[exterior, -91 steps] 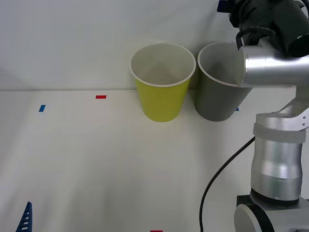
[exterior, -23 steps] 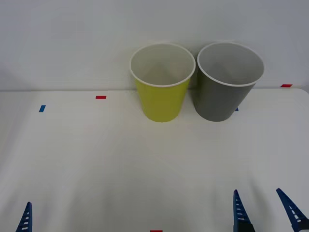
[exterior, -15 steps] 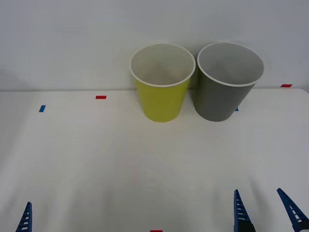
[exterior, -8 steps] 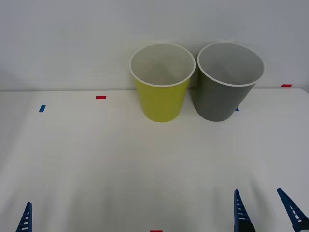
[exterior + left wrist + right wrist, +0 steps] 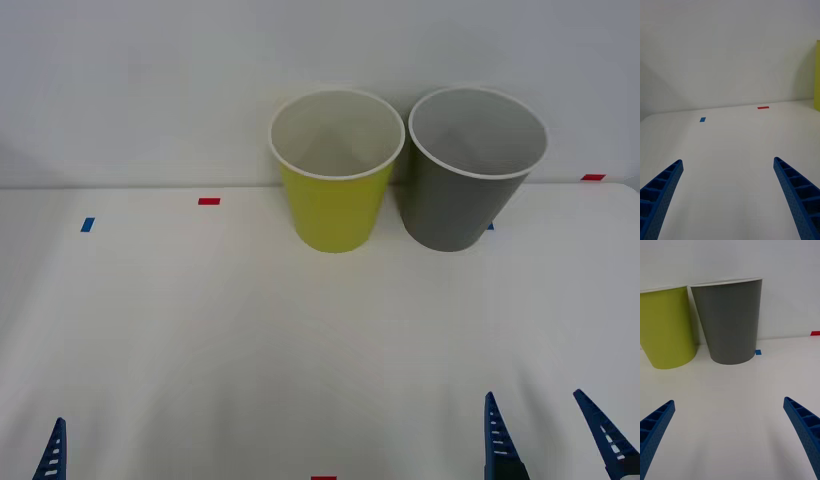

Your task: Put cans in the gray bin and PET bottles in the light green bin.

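White worktop (image 5: 200,340) runs bare from the near edge back to a pale wall, broken by a few small tape marks.

Nearest, the right pincer (image 5: 552,440) hangs low over the near right part of the worktop, its blue ribbed fingers (image 5: 805,427) spread wide with nothing between them. The left pincer (image 5: 730,195) sits just as low at the near left; from its wrist view its fingers are likewise spread and hold nothing. In the front view one blue tip of it pokes up at the lower corner, the rest cut off.

Straight ahead of the right pincer, well apart from it, stands the gray bin (image 5: 468,180), upright against the wall. Just beside that, toward the left pincer's side, stands the light green bin (image 5: 336,180), also upright; the two almost touch at the rims. A blue tape mark (image 5: 758,352) lies at the gray bin's foot.

No can or bottle lies on the worktop between the pincers and the bins, so the sorting looks either finished or waiting for the next item. I judge both arms to be parked. If another piece arrives, the next move calls for a reach and a pinch before any carry.

Both bins' floors are hidden by their walls, so I cannot tell what is inside.
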`<state>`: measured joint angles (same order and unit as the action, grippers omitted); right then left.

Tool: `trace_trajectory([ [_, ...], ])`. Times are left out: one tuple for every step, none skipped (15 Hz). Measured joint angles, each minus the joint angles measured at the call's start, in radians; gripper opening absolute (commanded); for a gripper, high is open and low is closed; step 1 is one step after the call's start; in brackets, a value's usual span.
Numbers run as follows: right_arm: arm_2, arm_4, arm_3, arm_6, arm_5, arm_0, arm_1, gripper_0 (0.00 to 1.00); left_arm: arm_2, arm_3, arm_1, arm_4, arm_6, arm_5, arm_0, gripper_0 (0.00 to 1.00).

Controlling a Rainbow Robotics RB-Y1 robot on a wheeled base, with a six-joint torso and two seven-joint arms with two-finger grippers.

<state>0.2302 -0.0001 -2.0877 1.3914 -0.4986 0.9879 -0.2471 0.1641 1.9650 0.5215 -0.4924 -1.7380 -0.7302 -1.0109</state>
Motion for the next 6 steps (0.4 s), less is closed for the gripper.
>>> trace_trajectory([
  [0.000, 0.000, 0.000, 0.000, 0.000, 0.000, 0.000, 1.00, 0.000, 0.000, 0.000, 0.000, 0.000, 0.000, 0.000, 0.82],
  [0.000, 0.000, 0.000, 0.000, 0.000, 0.000, 0.000, 1.00, 0.000, 0.000, 0.000, 0.000, 0.000, 0.000, 0.000, 0.82],
  [0.000, 0.000, 0.000, 0.000, 0.000, 0.000, 0.000, 1.00, 0.000, 0.000, 0.000, 0.000, 0.000, 0.000, 0.000, 0.82],
  [0.000, 0.000, 0.000, 0.000, 0.000, 0.000, 0.000, 1.00, 0.000, 0.000, 0.000, 0.000, 0.000, 0.000, 0.000, 0.82],
  [0.000, 0.000, 0.000, 0.000, 0.000, 0.000, 0.000, 1.00, 0.000, 0.000, 0.000, 0.000, 0.000, 0.000, 0.000, 0.82],
  [0.000, 0.000, 0.000, 0.000, 0.000, 0.000, 0.000, 1.00, 0.000, 0.000, 0.000, 0.000, 0.000, 0.000, 0.000, 0.82],
])
